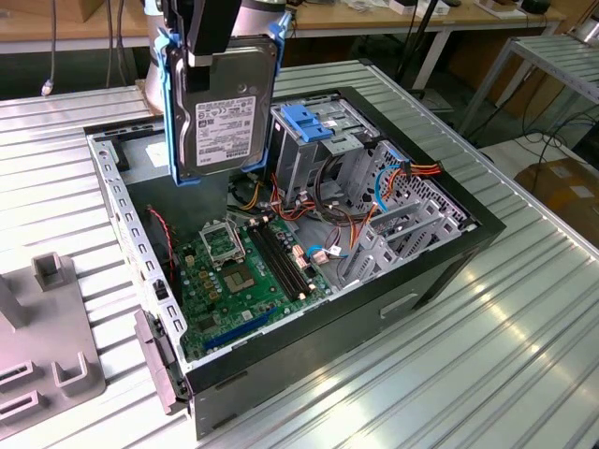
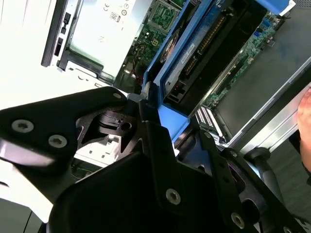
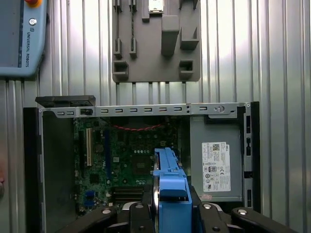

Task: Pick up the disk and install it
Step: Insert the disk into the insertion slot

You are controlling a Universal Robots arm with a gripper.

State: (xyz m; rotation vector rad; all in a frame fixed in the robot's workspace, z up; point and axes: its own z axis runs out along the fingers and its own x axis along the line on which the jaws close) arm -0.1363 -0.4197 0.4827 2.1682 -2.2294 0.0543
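The gripper [image 1: 217,51] holds the disk [image 1: 225,117] by its upper edge, closed on it. The disk hangs upright in the air, with its white label towards the camera and the blue carrier along both sides. Under it lies the open computer case [image 1: 374,318] with the green motherboard [image 1: 245,271] inside. The metal drive cage [image 1: 323,154] stands just beside the disk, to the exterior view's right, with a blue latch [image 1: 307,122] on top. A grey fixture [image 1: 47,327] rests on the ribbed metal table [image 1: 449,374], at the exterior view's left, apart from the case.
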